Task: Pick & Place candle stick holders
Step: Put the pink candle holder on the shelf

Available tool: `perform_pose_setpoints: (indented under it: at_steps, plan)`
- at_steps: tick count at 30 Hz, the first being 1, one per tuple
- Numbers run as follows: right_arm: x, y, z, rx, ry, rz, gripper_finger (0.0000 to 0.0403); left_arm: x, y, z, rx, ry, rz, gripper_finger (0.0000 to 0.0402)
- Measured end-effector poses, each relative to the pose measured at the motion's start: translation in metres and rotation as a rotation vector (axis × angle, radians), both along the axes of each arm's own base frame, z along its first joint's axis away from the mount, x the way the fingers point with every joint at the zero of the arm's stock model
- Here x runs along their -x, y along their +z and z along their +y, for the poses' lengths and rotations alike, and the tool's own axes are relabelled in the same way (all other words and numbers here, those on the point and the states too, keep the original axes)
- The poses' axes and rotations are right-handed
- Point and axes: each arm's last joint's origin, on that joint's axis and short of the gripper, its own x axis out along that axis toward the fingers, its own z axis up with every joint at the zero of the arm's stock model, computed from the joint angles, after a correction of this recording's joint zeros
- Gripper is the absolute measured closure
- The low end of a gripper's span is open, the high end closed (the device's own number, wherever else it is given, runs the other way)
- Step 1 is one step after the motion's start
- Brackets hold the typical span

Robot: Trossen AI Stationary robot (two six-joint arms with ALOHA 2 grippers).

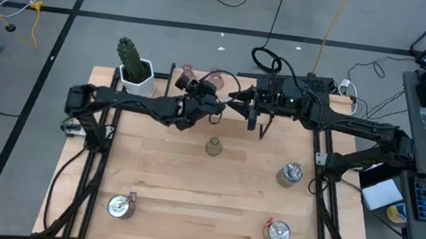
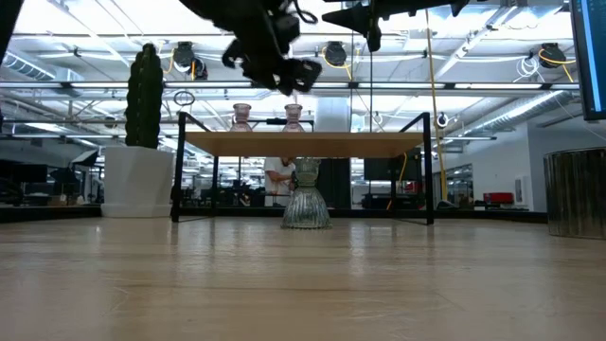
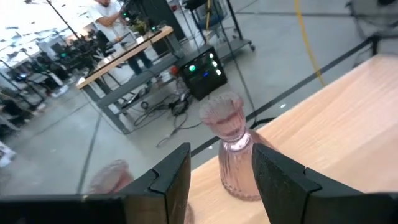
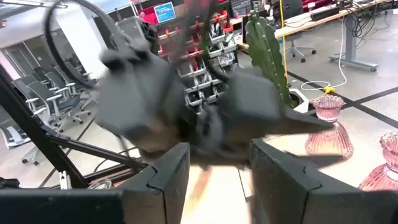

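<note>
Two pale pink glass holders [image 1: 216, 80] [image 1: 184, 74] stand on their bases at the table's far edge; in the low view [image 2: 294, 116] they stand on a raised wooden shelf. An olive-green holder [image 1: 213, 145] stands mid-table. Three silver holders [image 1: 290, 174] [image 1: 119, 205] [image 1: 277, 233] stand toward the right and near sides. My left gripper [image 1: 213, 107] is open and empty in the air just short of the right pink holder [image 3: 233, 149], which shows beyond its fingers. My right gripper [image 1: 257, 116] is open and empty, raised beside it.
A green cactus in a white pot [image 1: 134, 69] stands at the far left, close to the pink holders. The shelf [image 2: 303, 144] rests on black legs at the far side. My two arms are close together over the table's far middle. Bare wood lies around the olive holder.
</note>
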Motion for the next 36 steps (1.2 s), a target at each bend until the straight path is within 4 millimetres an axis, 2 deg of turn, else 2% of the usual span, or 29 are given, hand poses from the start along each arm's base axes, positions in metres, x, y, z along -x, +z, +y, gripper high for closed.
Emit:
perform_pose_setpoints:
  at_steps: [6,10,14,19,22,25,30,36]
  plan:
    - [0.000,0.000,0.000,0.000,0.000,0.000,0.0243,0.029,0.051,-0.020,0.009,-0.032,-0.204,0.0231]
    - [0.002,0.002,0.000,0.027,-0.005,-0.002,0.0243,0.040,0.079,-0.019,0.022,-0.138,-0.342,0.0231]
    - [0.010,0.006,-0.005,0.033,-0.066,0.003,0.0243,0.039,0.089,-0.013,0.018,-0.236,-0.400,0.0231]
    - [0.017,0.000,-0.018,0.103,-0.271,0.100,0.0243,0.038,0.095,-0.008,0.013,-0.330,-0.444,0.0231]
    - [0.018,-0.005,-0.031,0.123,-0.343,0.136,0.0243,0.046,0.104,-0.006,0.024,-0.382,-0.471,0.0231]
    - [0.016,-0.015,-0.046,0.106,-0.385,0.174,0.0243,0.063,0.116,-0.004,0.035,-0.397,-0.491,0.0231]
    - [0.001,-0.033,-0.068,0.064,-0.413,0.162,0.0243,0.094,0.134,-0.004,0.059,-0.374,-0.534,0.0231]
    - [-0.018,-0.064,-0.095,-0.022,-0.459,0.158,0.0243,0.130,0.153,-0.014,0.109,-0.420,-0.593,0.0231]
